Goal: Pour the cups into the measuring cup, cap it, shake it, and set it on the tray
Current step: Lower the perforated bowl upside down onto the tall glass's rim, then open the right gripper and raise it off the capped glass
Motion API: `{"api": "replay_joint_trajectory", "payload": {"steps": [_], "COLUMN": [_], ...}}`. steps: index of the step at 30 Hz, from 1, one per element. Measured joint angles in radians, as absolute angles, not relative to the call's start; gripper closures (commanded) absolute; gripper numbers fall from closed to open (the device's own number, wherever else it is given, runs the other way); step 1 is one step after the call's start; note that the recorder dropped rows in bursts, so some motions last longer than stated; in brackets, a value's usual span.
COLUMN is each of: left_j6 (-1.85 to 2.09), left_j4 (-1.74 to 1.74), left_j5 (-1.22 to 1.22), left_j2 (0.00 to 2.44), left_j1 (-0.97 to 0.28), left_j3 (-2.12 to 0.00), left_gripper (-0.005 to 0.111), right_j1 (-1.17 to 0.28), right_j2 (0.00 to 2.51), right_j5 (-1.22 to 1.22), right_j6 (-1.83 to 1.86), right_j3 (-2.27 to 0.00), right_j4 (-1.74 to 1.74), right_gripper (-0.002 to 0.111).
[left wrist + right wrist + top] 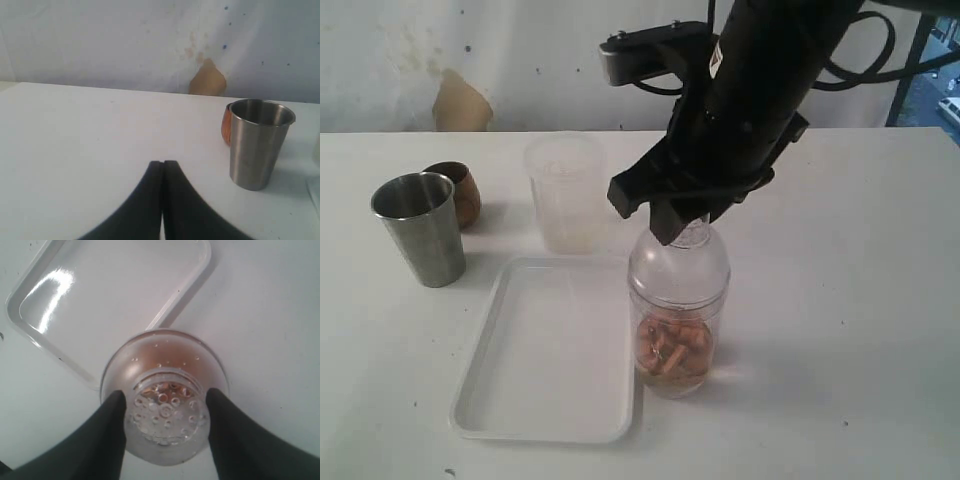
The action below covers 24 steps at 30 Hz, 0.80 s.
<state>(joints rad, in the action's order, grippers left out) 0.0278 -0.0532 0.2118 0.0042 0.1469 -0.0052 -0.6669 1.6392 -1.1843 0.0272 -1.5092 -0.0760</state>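
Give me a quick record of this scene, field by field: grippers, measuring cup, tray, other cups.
right gripper: closed on cap neck
left gripper: shut, holding nothing
measuring cup: capped, brown pieces inside, upright on table beside tray
tray: holds nothing
steel tumbler, copper cup: side by side, left of tray
frosted cup: behind tray

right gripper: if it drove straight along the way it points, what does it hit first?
The cap. The right gripper points down at it with its fingers on either side of the cap's neck, so the fingertips would probably meet the dome's shoulder first.
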Motion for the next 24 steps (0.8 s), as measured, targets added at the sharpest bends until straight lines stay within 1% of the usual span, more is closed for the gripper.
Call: {"api": "replay_joint_trajectory", "payload": {"steps": [7, 12, 20, 22, 24], "left_j6": [0.028, 0.028, 0.028, 0.028, 0.028], "left_j4": [-0.053, -0.053, -0.053, -0.053, -0.053], "left_j5": [0.212, 0.212, 0.212, 0.212, 0.212], "left_j2": [0.004, 0.004, 0.004, 0.004, 0.004], "left_j1": [0.147, 0.147, 0.147, 0.147, 0.147], "left_j3": [-0.005, -0.005, -0.005, -0.005, -0.005], "left_gripper": [0.107, 0.107, 0.107, 0.107, 0.107], "right_j1": [-0.667, -0.667, -0.667, -0.667, -0.667], "right_j2": [1.639, 1.619, 1.613, 1.611, 1.611], "right_j5": [-1.184, -1.12, -1.082, -1.08, -1.08], "right_j6": [0.027, 0.032, 0.058, 0.075, 0.093], "right_j3": [-1.509, -1.446, -1.417, -1.415, -1.415], "right_j4": [-0.076, -0.077, -0.081, -0.083, -0.085], "right_gripper": [0.108, 0.108, 0.108, 0.105, 0.098]}}
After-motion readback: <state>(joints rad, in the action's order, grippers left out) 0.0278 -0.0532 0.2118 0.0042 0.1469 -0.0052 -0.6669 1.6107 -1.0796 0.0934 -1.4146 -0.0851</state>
